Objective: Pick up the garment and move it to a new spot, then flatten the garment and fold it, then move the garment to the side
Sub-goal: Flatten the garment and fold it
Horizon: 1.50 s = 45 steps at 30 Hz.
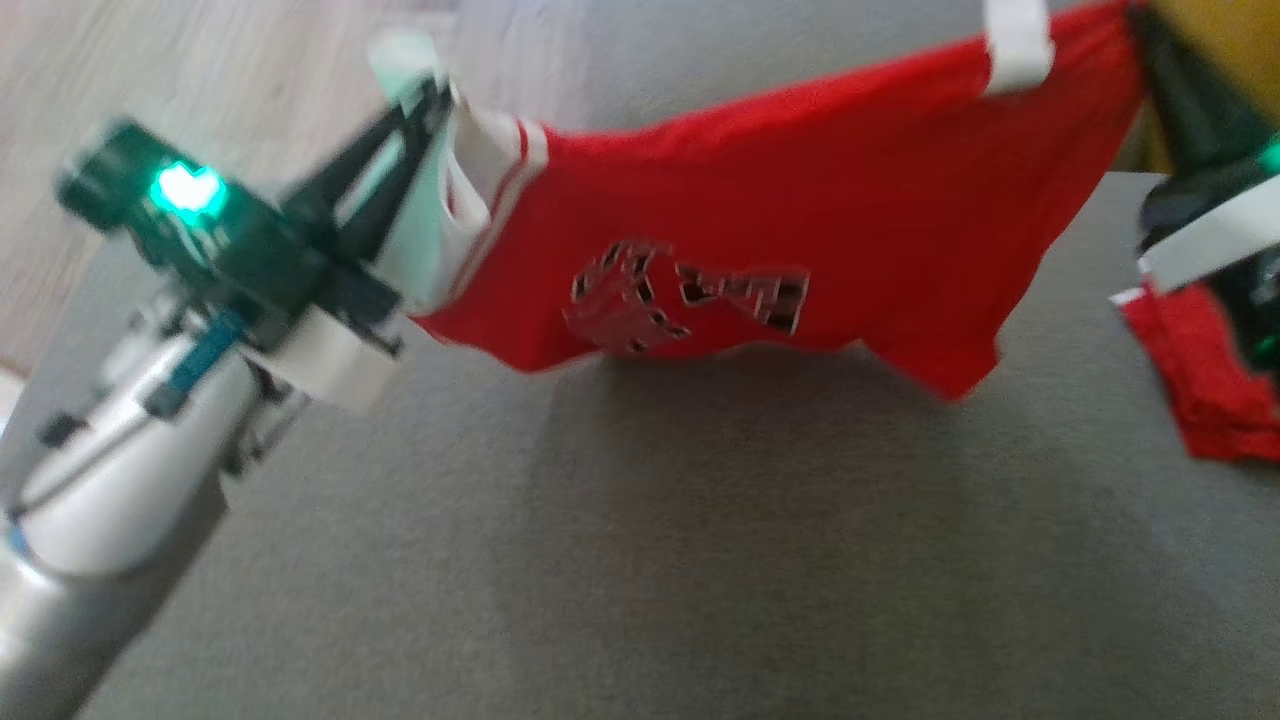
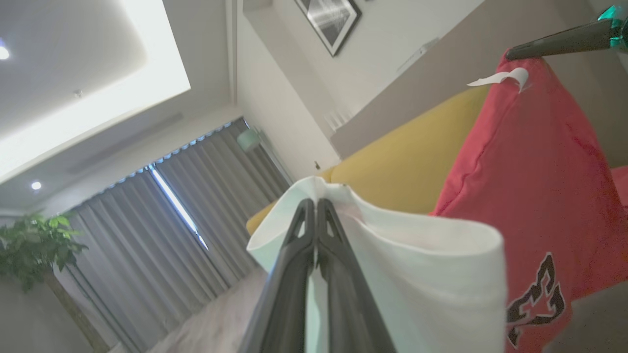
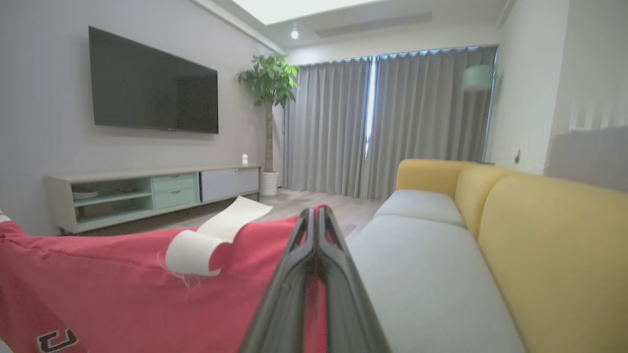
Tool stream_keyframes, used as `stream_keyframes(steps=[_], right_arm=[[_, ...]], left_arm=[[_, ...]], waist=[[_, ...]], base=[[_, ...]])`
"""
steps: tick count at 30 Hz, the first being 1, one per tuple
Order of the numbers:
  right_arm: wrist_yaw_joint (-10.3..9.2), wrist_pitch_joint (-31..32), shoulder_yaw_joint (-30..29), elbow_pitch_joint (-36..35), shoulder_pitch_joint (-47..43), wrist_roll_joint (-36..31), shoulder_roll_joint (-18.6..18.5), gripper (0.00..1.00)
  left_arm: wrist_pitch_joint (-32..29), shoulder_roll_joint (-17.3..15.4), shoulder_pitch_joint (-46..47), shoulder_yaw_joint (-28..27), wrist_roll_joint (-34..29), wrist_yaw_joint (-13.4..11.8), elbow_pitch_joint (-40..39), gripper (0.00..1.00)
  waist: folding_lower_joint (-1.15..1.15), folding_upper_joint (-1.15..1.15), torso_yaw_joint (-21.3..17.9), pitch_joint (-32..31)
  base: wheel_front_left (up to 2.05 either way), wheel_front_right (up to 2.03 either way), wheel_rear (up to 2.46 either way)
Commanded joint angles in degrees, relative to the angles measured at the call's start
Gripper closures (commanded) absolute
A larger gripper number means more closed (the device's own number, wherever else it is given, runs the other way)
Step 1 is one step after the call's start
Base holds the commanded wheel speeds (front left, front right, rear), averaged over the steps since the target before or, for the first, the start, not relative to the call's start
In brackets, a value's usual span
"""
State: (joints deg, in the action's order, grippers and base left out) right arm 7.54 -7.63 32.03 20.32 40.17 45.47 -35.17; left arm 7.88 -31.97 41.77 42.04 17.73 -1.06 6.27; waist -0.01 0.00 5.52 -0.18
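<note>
The garment (image 1: 800, 210) is a red piece with white trim and a black-and-white logo, stretched in the air above the grey seat cushion (image 1: 640, 560). My left gripper (image 1: 435, 95) is shut on its white-trimmed left end, seen as white cloth around the gripper (image 2: 316, 203) in the left wrist view. At the upper right, my right gripper (image 1: 1140, 15) is shut on the red right corner, next to a white label (image 1: 1015, 40). The same grip of my right gripper (image 3: 316, 212) shows in the right wrist view, with the garment (image 3: 98, 289) hanging left. Another red cloth lies at the right edge.
A yellow sofa backrest (image 3: 554, 250) runs behind the grey cushions (image 3: 431, 274). Pale wood floor (image 1: 200, 90) lies beyond the cushion at the upper left. Across the room stand a TV console (image 3: 147, 193), a wall TV (image 3: 152, 83), a potted plant (image 3: 269, 83) and grey curtains (image 3: 387, 122).
</note>
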Motion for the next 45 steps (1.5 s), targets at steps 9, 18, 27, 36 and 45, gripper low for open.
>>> stream_keyframes(steps=[9, 18, 27, 36, 45], right_arm=[[-0.05, 5.0, -7.5, -13.3, 4.4, 0.1, -6.2, 1.00], [-0.05, 9.6, -3.5, -6.9, 10.5, 2.1, -2.1, 1.00], [-0.05, 3.7, 3.0, 3.4, 23.7, 2.9, 2.8, 1.00], [-0.05, -5.7, 8.9, 14.2, 39.8, -2.2, 1.8, 1.00], [-0.05, -7.3, 15.1, 18.4, 33.6, 3.3, -2.0, 1.00]], left_arm=[[-3.4, -3.2, 17.2, -6.0, 2.0, 5.0, -5.9, 1.00], [-9.7, 1.6, 26.6, -2.5, 11.6, 8.3, 4.9, 1.00], [-7.7, 3.7, 40.1, 4.0, 9.7, 8.5, 21.1, 1.00], [1.7, 7.5, 56.2, 6.6, 7.0, 8.5, 30.7, 1.00], [5.6, 7.2, 45.1, 14.5, 8.7, 8.4, 24.9, 1.00]], waist=[[0.01, 0.00, -6.1, -3.8], [0.01, 0.00, -7.5, 2.7], [0.01, 0.00, -8.4, 14.0], [0.01, 0.00, -6.8, 21.2], [0.01, 0.00, -3.2, 25.0]], base=[[0.00, 0.00, 0.00], [0.00, 0.00, 0.00], [0.00, 0.00, 0.00], [0.00, 0.00, 0.00], [0.00, 0.00, 0.00]])
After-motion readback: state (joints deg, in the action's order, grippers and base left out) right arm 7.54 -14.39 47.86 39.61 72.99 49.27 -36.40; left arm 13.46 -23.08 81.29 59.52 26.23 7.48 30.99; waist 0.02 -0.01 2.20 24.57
